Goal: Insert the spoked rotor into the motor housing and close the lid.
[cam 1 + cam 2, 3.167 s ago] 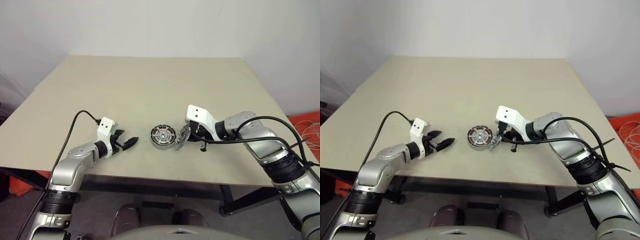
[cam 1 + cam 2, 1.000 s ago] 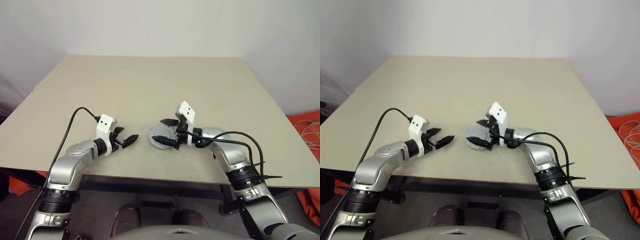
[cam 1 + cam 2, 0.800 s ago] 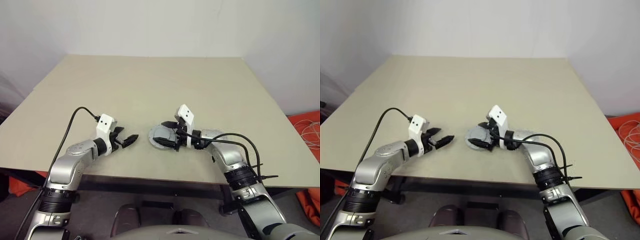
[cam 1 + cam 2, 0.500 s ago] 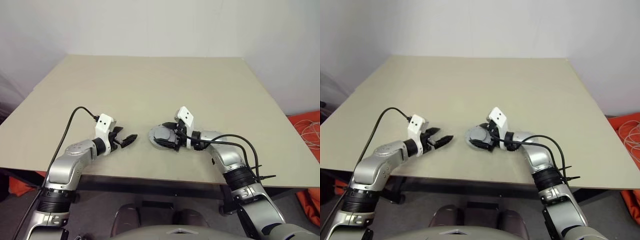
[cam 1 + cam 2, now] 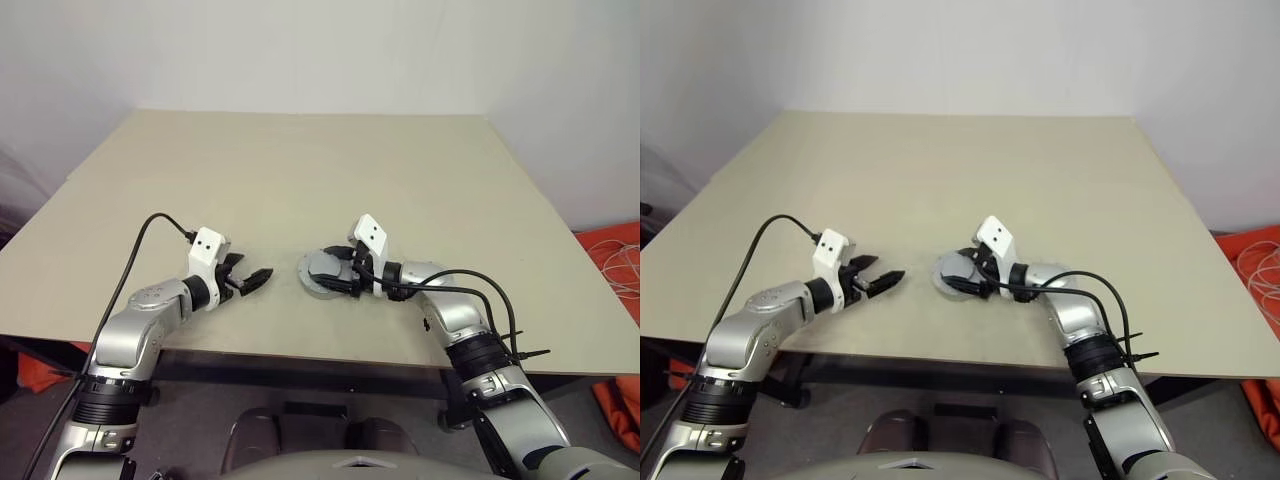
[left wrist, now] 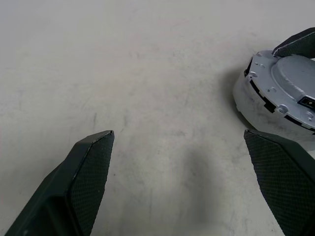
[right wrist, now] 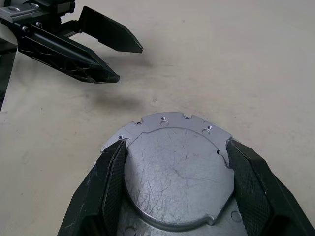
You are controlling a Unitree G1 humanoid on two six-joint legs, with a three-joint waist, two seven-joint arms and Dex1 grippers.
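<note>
Seating lid (image 7: pixel 177 172) on housing (image 6: pixel 246 101) at table (image 5: pixel 300 170) centre; rotor presumably inside, hidden. My right gripper (image 7: pixel 174 167) pinches lid's raised centre disc; left gripper (image 5: pixel 255 279) at its 9 o'clock, wide, empty.

Both arms are silver-grey with black joint bands and black cables. Each wrist carries a white block with 2 dark dots. The left gripper (image 5: pixel 252 279) and right gripper (image 5: pixel 338 274) each have 2 black fingers with cross-hatched pads (image 6: pixel 89 176).

Scratched matt metal lid (image 7: pixel 174 169); smooth matt beige table (image 5: pixel 300 170).
</note>
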